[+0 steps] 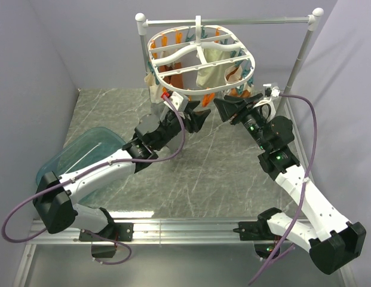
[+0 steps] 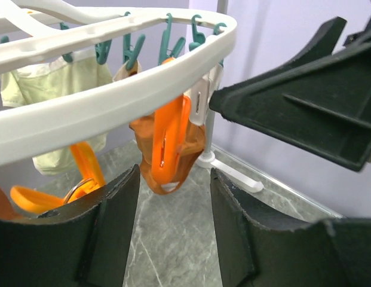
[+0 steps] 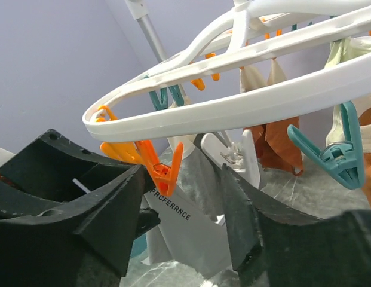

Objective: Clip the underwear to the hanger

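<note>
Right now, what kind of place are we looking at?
Probably a lab test cell staged for laundry: plain walls boxing in a stone-look table, and a peg hanger hung from a rail stand.

The left arm (image 1: 101,170) and right arm (image 1: 293,173) reach forward and inward, the left gripper (image 2: 173,185) and right gripper (image 3: 184,179) raised close together, jaws of both parted, seemingly empty.

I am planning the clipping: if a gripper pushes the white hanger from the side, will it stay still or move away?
Probably it moves: the hanger seems to hang from the rail by its central hook only, so it would likely swing or turn. Its thin, open plastic build suggests low weight. The dangling pegs would probably sway too.
</note>
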Robot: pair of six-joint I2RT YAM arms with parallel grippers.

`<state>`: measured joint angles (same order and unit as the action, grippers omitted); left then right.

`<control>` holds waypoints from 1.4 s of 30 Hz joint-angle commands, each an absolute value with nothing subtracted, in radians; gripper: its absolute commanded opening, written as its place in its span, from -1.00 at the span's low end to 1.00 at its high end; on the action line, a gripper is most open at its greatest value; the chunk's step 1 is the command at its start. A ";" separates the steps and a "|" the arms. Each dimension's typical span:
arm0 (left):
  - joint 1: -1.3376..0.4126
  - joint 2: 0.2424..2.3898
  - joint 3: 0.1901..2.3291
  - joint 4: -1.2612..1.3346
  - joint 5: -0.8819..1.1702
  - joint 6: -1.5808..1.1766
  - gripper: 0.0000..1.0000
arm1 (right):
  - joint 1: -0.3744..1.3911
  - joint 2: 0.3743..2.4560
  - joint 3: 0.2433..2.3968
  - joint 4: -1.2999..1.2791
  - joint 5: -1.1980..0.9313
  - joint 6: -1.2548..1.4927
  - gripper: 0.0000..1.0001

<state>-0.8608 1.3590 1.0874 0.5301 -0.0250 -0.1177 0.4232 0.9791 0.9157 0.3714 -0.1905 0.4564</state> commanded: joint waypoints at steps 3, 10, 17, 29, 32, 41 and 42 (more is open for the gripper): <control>-0.865 1.373 1.141 0.612 -0.055 -0.115 0.10 | 0.431 0.959 0.977 0.367 -0.183 0.453 0.34; -0.867 1.385 1.140 0.638 -0.022 -0.107 -0.10 | 0.431 0.982 0.985 0.376 -0.207 0.476 0.44; -0.865 1.404 1.134 0.669 -0.008 -0.103 -0.13 | 0.433 1.031 1.006 0.391 -0.224 0.528 0.44; -0.865 1.437 1.154 0.670 -0.008 -0.081 -0.16 | 0.433 1.052 1.020 0.396 -0.241 0.557 0.47; -0.865 1.437 1.152 0.678 0.008 -0.081 -0.30 | 0.431 1.057 1.025 0.391 -0.241 0.552 0.47; -0.865 1.424 1.146 0.670 0.031 -0.077 -0.62 | 0.434 1.086 1.043 0.402 -0.250 0.566 0.50; -0.865 1.420 1.143 0.670 0.032 -0.078 -0.62 | 0.436 1.089 1.046 0.400 -0.250 0.566 0.50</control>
<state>-0.8608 1.4384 1.1110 0.6250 0.0032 -0.0879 0.4240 1.0817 0.9844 0.3557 -0.2386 0.5571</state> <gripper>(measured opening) 0.233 0.748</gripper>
